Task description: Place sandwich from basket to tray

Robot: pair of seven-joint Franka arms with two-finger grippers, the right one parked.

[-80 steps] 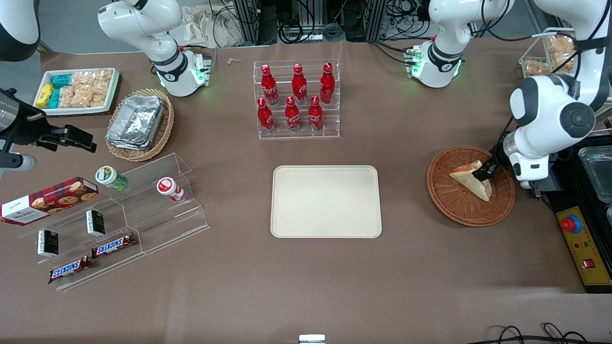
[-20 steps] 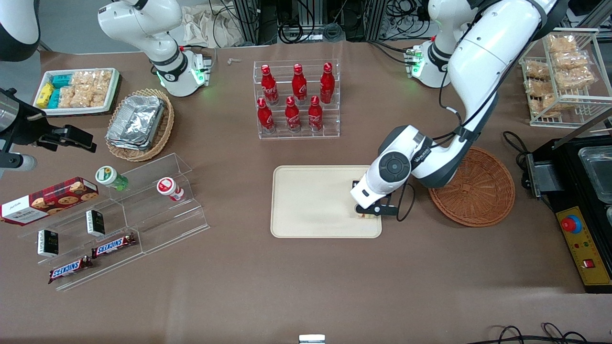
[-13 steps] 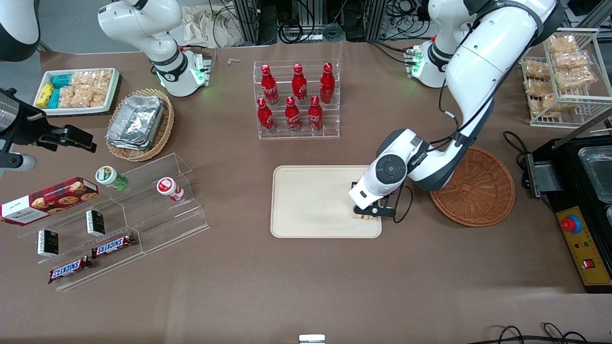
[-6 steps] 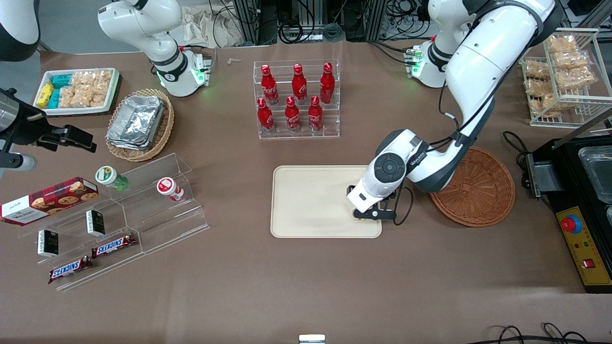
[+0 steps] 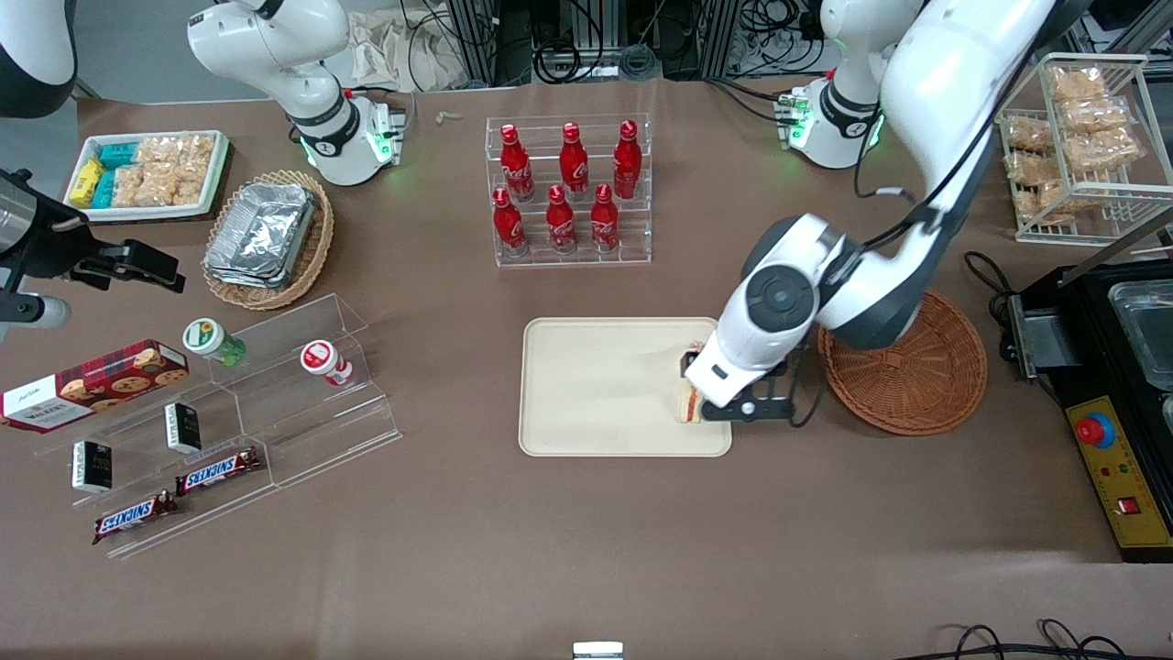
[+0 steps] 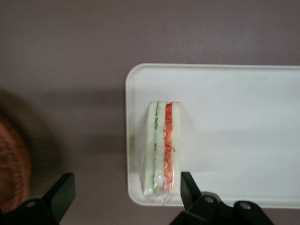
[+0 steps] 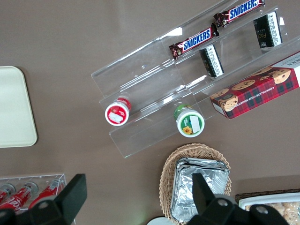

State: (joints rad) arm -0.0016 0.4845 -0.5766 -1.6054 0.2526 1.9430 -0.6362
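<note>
Sitting on edge on the cream-beige rectangular tray (image 6: 243,122), the triangular white-bread sandwich (image 6: 161,147) is free; the end effector (image 6: 126,197) hovers above, fingers spread wide, reddish-brown wicker basket (image 5: 916,367) nearby.

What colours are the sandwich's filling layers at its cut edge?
Green and orange-red between white bread, clearest in the left wrist view: sandwich on the tray, open gripper above.
</note>
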